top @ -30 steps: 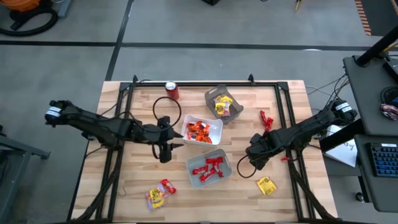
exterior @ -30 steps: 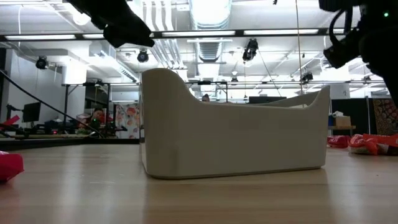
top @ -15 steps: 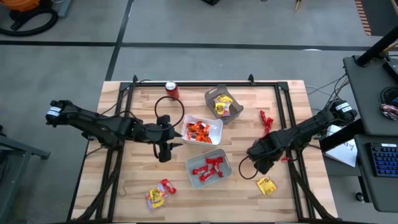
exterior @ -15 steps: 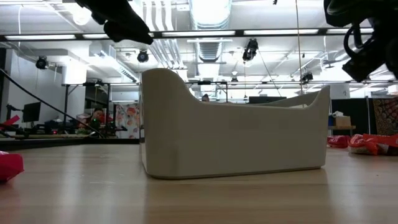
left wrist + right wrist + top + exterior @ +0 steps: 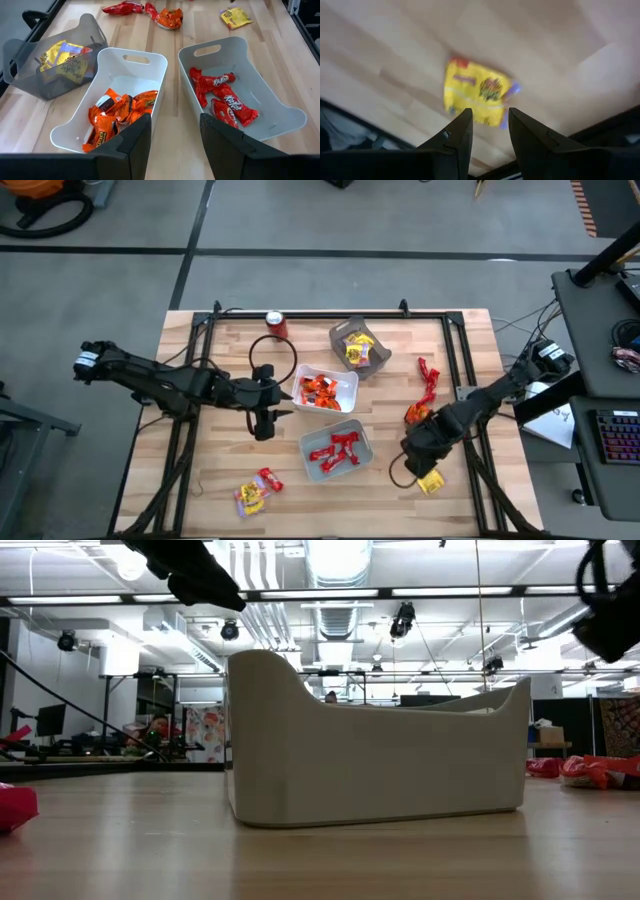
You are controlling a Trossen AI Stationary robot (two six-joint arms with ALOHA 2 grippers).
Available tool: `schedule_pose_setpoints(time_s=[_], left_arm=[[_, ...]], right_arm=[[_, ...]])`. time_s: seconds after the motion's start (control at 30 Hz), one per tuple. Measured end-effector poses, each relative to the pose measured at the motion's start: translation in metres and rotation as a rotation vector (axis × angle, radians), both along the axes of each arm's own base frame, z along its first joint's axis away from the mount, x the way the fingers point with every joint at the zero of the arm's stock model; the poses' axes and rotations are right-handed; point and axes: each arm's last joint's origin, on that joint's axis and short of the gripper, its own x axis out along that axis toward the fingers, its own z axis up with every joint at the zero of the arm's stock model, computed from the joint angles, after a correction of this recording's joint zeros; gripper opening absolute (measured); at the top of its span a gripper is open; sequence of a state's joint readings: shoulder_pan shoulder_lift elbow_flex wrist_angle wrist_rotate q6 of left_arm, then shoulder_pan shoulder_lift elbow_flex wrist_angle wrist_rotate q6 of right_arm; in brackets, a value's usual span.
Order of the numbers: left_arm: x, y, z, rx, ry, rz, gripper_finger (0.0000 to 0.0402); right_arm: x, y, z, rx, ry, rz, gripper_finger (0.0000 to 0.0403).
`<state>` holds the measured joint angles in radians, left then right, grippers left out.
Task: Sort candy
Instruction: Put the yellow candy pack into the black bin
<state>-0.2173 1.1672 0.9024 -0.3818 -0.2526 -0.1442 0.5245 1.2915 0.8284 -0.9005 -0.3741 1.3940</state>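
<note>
Wrapped candy is sorted into three trays: yellow in the grey tray, orange in a white tray, red in another white tray. Loose sweets lie flat on the table: a yellow one, an orange one, two red ones, and two near the near-left corner. My right gripper hovers open just above the yellow sweet. My left gripper hangs open, left of the two white trays.
A red soda can stands near the far edge. A black frame runs along the table's sides. In the low view the white tray fills the middle, with red sweets at both edges.
My right gripper has moved toward the table's near edge and down, from beside the red-candy tray to above the loose yellow sweet. An orange sweet now shows on the table where the gripper stood. The left arm has kept still.
</note>
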Motion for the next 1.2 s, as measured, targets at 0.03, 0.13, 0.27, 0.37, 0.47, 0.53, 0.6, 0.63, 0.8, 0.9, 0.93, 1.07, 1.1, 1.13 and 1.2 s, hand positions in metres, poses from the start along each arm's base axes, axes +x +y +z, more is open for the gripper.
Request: schedule_pose_setpoints(time_s=[0.03, 0.13, 0.27, 0.37, 0.47, 0.53, 0.6, 0.63, 0.8, 0.9, 0.93, 1.07, 1.1, 1.13, 1.2], left_arm=[[0.000, 0.000, 0.000, -0.001, 0.000, 0.001, 0.0153], [0.001, 0.000, -0.001, -0.002, 0.002, 0.002, 0.0153], [0.002, 0.000, -0.001, 0.003, 0.003, -0.002, 0.0153], [0.002, 0.000, -0.001, 0.004, 0.001, -0.001, 0.0153], [0.002, 0.000, -0.001, 0.003, -0.001, -0.001, 0.0153], [0.002, 0.000, -0.001, 0.003, 0.001, -0.002, 0.0153], [0.001, 0.000, -0.002, 0.007, 0.014, -0.002, 0.0153], [0.000, 0.000, -0.002, 0.008, 0.021, -0.002, 0.0153], [-0.002, 0.001, -0.005, 0.017, 0.059, -0.002, 0.0153], [-0.001, 0.001, -0.005, 0.015, 0.052, -0.002, 0.0153], [-0.001, 0.000, -0.004, 0.013, 0.044, -0.002, 0.0153], [0.000, 0.000, -0.004, 0.013, 0.032, -0.003, 0.0153], [0.000, 0.000, -0.003, 0.014, 0.031, -0.004, 0.0153], [0.000, 0.000, -0.003, 0.013, 0.030, -0.004, 0.0153], [0.000, 0.000, -0.003, 0.012, 0.030, -0.003, 0.0153]], right_arm=[[-0.001, 0.004, 0.000, 0.006, -0.009, 0.016, 0.0118], [-0.008, 0.015, 0.000, 0.008, -0.015, 0.058, 0.0118], [-0.017, 0.022, -0.004, -0.021, 0.028, 0.022, 0.0118], [-0.023, 0.025, -0.009, -0.072, 0.027, -0.005, 0.0119], [-0.025, 0.025, -0.012, -0.078, 0.039, -0.042, 0.0118], [-0.025, 0.026, -0.012, -0.081, 0.041, -0.061, 0.0118], [-0.024, 0.026, -0.012, -0.096, 0.019, -0.072, 0.0118], [-0.023, 0.026, -0.013, -0.110, 0.003, -0.080, 0.0118], [-0.020, 0.026, -0.013, -0.144, -0.047, -0.133, 0.0118], [-0.018, 0.027, -0.012, -0.127, -0.060, -0.155, 0.0118], [-0.018, 0.028, -0.012, -0.128, -0.059, -0.157, 0.0118], [-0.018, 0.028, -0.012, -0.122, -0.063, -0.164, 0.0118], [-0.018, 0.029, -0.012, -0.122, -0.063, -0.163, 0.0118], [-0.018, 0.029, -0.012, -0.121, -0.065, -0.162, 0.0118], [-0.019, 0.030, -0.013, -0.120, -0.064, -0.159, 0.0118]])
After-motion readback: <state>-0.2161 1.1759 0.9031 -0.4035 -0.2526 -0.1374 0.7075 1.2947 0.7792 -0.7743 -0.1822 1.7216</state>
